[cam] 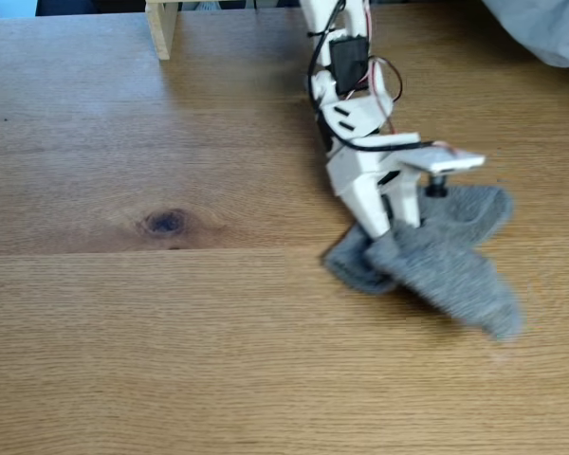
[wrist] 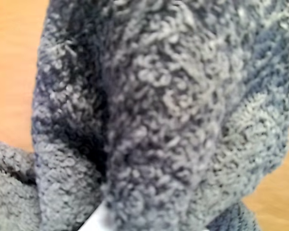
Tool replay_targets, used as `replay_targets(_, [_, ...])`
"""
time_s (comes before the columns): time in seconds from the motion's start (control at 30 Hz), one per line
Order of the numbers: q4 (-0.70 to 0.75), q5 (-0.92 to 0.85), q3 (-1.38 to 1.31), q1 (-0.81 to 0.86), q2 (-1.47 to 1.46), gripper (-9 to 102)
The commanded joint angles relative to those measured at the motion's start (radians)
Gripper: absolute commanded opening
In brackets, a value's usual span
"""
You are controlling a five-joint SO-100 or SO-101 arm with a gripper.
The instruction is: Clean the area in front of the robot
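Observation:
The robot (cam: 346, 104), a white arm with black servo blocks and red and black wires, reaches down from the top centre of the fixed view. Its gripper (cam: 389, 232) presses onto the tan wooden tabletop (cam: 171, 341) and is shut on a bunched grey terry cloth (cam: 446, 265). The cloth spreads out to the right and below the jaws. In the wrist view the cloth (wrist: 168, 110) hangs folded right before the lens, with a sliver of a white fingertip (wrist: 97, 220) at the bottom. Bare wood (wrist: 9, 57) shows at the upper left.
A pale wooden post (cam: 161, 28) stands at the table's far edge, left of the arm. A light grey fabric (cam: 541, 28) lies in the top right corner. A dark knot (cam: 166, 223) marks the wood left of the cloth, just above a plank seam.

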Motion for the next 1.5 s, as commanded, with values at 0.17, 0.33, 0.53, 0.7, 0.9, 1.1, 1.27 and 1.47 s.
replay_targets(0.17, [0.265,-0.054,-0.371,0.258,-0.046,0])
replay_targets(0.33, [0.604,0.006,-0.38,0.308,0.026,0])
replay_targets(0.53, [0.999,0.017,-0.38,0.178,0.207,0])
replay_targets(0.7, [1.189,0.143,-0.38,0.006,0.357,0])
replay_targets(0.9, [1.212,0.235,-0.38,-0.195,0.446,0])
replay_targets(1.1, [1.02,0.247,-0.38,-0.264,0.331,0])
replay_targets(1.27, [0.707,0.114,-0.38,-0.202,0.114,0])
replay_targets(1.47, [0.43,-0.161,-0.38,-0.089,-0.074,0])
